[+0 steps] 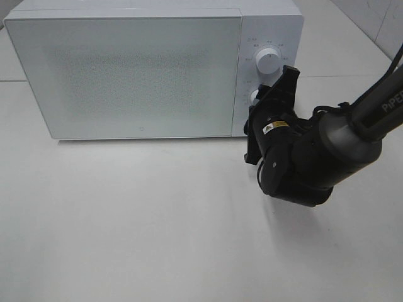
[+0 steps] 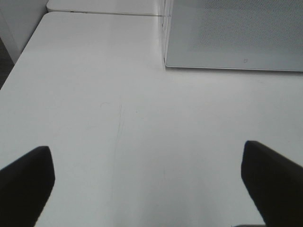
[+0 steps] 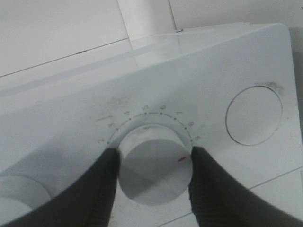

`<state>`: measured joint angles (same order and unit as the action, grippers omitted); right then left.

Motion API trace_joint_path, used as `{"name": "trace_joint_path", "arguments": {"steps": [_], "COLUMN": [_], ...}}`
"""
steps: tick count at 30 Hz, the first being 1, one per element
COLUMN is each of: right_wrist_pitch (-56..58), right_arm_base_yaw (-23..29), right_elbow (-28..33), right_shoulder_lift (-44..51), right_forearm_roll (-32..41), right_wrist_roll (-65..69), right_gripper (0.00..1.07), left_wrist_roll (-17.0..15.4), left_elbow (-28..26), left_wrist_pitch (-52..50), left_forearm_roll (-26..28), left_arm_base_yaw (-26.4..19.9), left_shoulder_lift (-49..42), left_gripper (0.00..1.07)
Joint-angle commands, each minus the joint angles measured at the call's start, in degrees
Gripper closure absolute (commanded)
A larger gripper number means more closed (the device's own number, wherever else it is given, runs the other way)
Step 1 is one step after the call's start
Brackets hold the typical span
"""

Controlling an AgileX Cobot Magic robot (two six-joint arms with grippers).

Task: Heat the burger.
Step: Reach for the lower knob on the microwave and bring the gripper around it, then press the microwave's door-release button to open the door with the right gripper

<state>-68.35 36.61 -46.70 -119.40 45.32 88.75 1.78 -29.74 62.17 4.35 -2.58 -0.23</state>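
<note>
The burger is out of view. The white microwave (image 1: 126, 69) stands at the back of the table with its door closed; it also shows in the left wrist view (image 2: 236, 33). My right gripper (image 1: 272, 88) is at the control panel, below the upper knob (image 1: 267, 60). In the right wrist view its two dark fingers (image 3: 102, 189) press both sides of the lower dial knob (image 3: 154, 165), which has a red mark and a numbered scale. My left gripper (image 2: 147, 184) is open and empty over the bare table, in front of the microwave's left corner.
A round white button (image 3: 253, 116) sits beside the gripped knob on the panel, and the other knob (image 3: 19, 194) shows at the frame edge. The white table (image 1: 126, 220) spreads in front of the microwave. The right arm (image 1: 327, 151) hangs over the table's right side.
</note>
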Motion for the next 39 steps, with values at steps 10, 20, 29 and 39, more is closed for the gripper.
{"name": "trace_joint_path", "arguments": {"steps": [10,20,29,39], "right_wrist_pitch": [-8.37,-8.19,-4.98,6.02], "right_arm_base_yaw": [-0.34,-0.11,-0.11,-0.11], "right_elbow": [-1.66,1.38,6.76,14.61], "right_shoulder_lift": [0.63,0.86,5.56,14.09], "right_forearm_roll": [0.63,2.52,-2.75,-9.0], "right_wrist_roll": [-3.27,-4.87,-8.88,-22.06], "right_gripper": [0.68,0.49,0.42,0.42], "left_wrist_roll": [-0.06,-0.06,-0.06,-0.06], "left_elbow": [0.11,0.11,0.11,0.11], "left_wrist_pitch": [-0.74,-0.74,-0.74,-0.74], "left_forearm_roll": [0.29,0.29,0.29,0.29], "left_arm_base_yaw": [0.11,0.11,0.11,0.11], "left_shoulder_lift": [-0.92,-0.92,-0.92,-0.92], "left_gripper": [0.07,0.07,0.07,0.07]}}
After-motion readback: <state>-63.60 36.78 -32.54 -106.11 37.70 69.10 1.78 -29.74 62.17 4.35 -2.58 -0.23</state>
